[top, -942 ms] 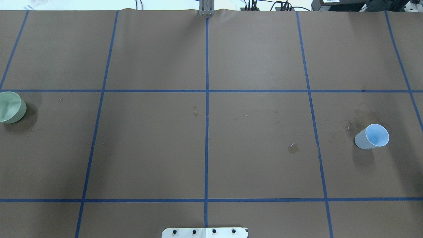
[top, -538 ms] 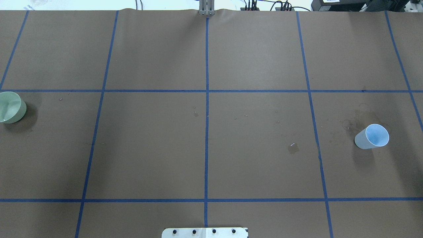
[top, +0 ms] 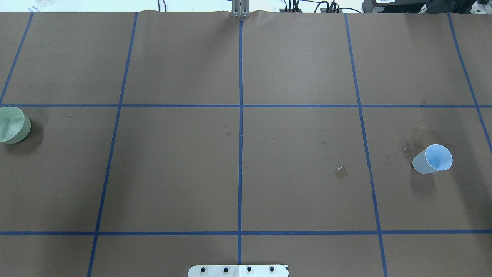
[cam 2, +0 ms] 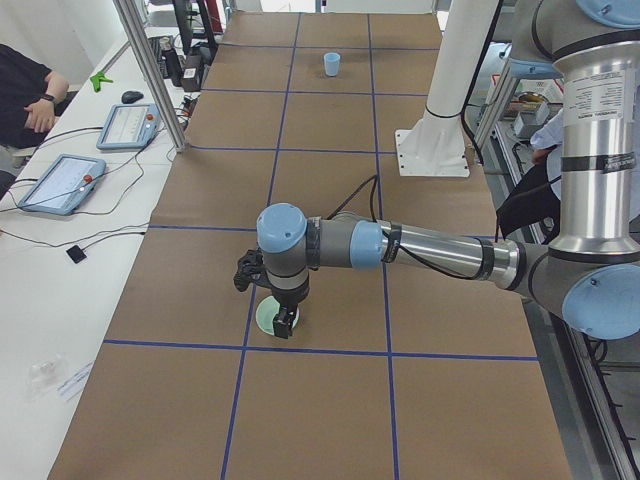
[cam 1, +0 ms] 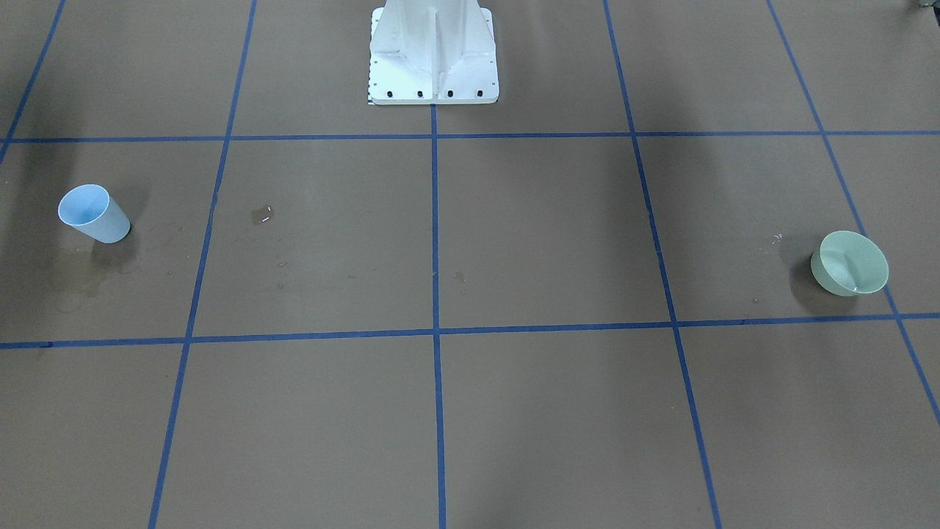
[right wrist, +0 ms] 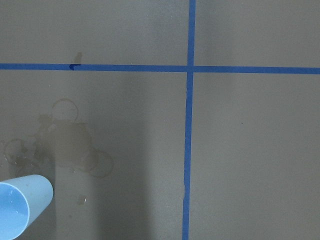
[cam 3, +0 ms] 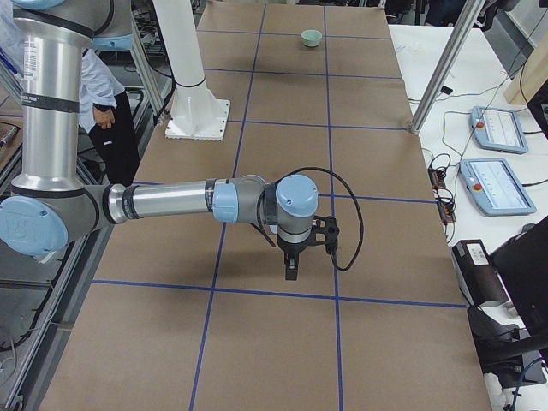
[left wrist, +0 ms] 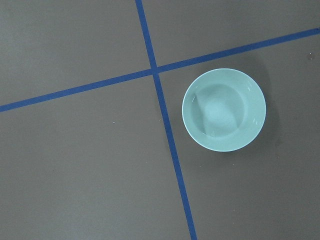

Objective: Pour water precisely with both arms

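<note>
Two vessels on the brown paper table [top: 177, 173], well apart: a pale-blue cup [top: 432, 159] on the robot's right side and a green bowl [top: 13, 125] at the far left edge. Both stand mouth up.

I see the left arm [cam 2: 420, 250] only from the left side camera, reaching out high over the table. Its left gripper [cam 2: 285, 322] points down and hangs over the bowl. I cannot tell how far its jaws are parted from this angle, and nothing shows in them. The left wrist camera looks straight down into the bowl, which sits just right of a crossing of blue tape lines [left wrist: 155, 72].

Right arm [cam 3: 171, 201] is the same story, seen only from the right side camera. The right gripper [cam 3: 291, 267] points down above the paper and I cannot tell its jaw gap either. In its wrist camera the cup sits in the bottom-left corner, beside dried ring stains [right wrist: 65, 145].

The water [top: 341, 172] that I can make out is a small puddle with a glint on the paper, left of the cup across a tape line. There may be some in the cup, but it's too faint to say.

White pedestal [cam 1: 433, 51] stands at the centre line.
</note>
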Available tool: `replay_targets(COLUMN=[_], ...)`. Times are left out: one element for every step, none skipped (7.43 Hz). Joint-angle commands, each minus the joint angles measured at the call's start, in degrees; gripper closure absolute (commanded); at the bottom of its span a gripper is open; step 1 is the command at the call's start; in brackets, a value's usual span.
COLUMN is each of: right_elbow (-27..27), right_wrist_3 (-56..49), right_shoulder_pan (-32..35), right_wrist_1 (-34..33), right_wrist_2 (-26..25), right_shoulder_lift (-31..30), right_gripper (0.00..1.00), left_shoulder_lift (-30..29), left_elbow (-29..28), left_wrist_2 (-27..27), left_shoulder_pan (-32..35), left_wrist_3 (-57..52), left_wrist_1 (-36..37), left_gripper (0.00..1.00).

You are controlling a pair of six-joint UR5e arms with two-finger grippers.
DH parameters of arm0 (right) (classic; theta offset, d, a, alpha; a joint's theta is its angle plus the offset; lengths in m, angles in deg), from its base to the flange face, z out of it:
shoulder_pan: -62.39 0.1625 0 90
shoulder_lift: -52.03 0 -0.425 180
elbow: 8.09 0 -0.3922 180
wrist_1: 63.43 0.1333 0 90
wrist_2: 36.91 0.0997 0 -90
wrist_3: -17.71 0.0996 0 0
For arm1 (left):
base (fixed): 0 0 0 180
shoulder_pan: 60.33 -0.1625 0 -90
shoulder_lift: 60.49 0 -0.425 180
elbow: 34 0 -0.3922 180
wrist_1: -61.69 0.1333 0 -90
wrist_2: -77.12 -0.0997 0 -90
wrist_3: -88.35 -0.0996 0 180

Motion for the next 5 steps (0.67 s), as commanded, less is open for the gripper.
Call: replay_targets(right_elbow=[-0.31, -0.92, -0.84, -0.92, -0.93], right_wrist_3=[0.04, 0.04, 0.04, 0.04, 0.04], right_shoulder_pan=[0.02, 0.19, 0.19, 0.19, 0.19], right_wrist_1=[-0.02, -0.02, -0.02, -0.02, -0.02], right_wrist_2=[0.01, 0.01, 0.01, 0.01, 0.01], right_shoulder_lift=[0.07, -0.01, -0.01, -0.01, -0.01], right_gripper=[0.0, 0.0, 0.0, 0.0, 0.0], left_shoulder_lift=[-3.56, -5.58, -5.69, -5.78, -5.78], left_elbow=[-2.35, -6.72, -13.64, -20.5, -25.26], left_wrist_2=[0.04, 0.04, 0.13, 1.35, 2.23], left_shoulder_pan=[-0.09, -0.18, -0.36, -1.93, -4.64], left_wrist_3=[3.23, 12.31, 18.49, 26.3, 33.42], left_wrist_1=[-1.65, -5.57, -19.01, -31.68, -41.64], left_gripper=[0.0, 0.0, 0.0, 0.0, 0.0])
